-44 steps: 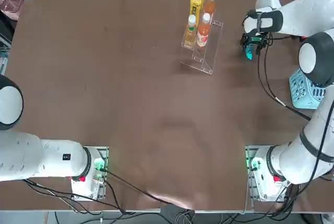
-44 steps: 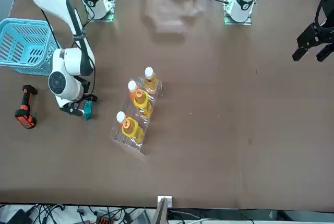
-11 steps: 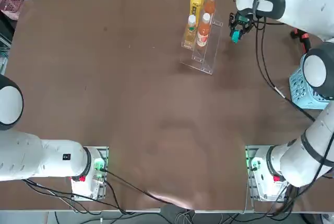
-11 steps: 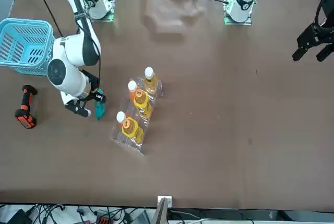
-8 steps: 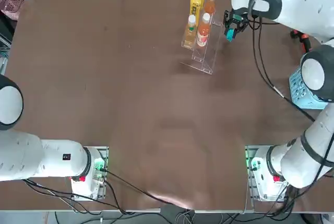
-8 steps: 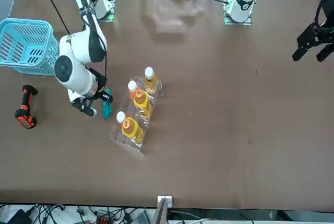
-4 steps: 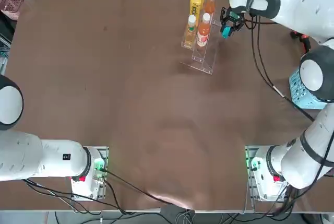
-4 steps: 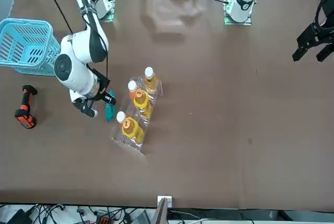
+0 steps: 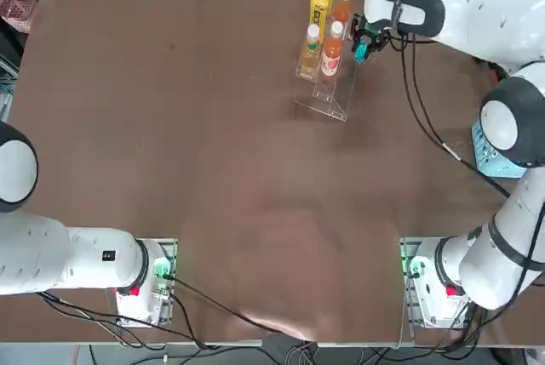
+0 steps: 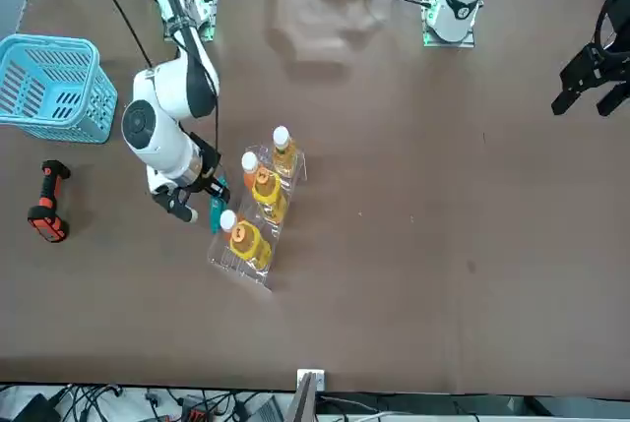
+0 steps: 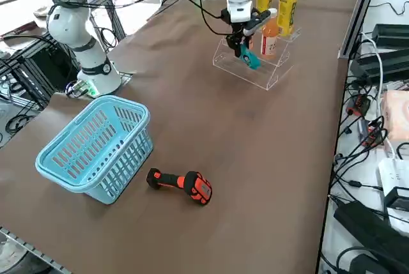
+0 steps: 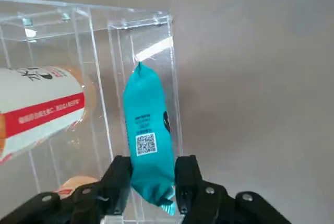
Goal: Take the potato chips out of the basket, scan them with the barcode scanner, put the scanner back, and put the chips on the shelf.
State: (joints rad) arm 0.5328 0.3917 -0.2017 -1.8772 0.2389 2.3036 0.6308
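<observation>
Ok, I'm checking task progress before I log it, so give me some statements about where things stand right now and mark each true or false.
1. The right gripper is shut on the potato chips. True.
2. The chips already lie flat on the shelf. False: they hang in the gripper beside the shelf's lowest tier.
3. The barcode scanner lies on the table next to the basket. True.
4. The basket holds bottles. False: the bottles stand on the shelf.

Counts: four bottles (image 9: 331,48) on one shelf (image 9: 328,93); one chips packet (image 12: 148,135), one basket (image 11: 94,148), one scanner (image 11: 181,183).
</observation>
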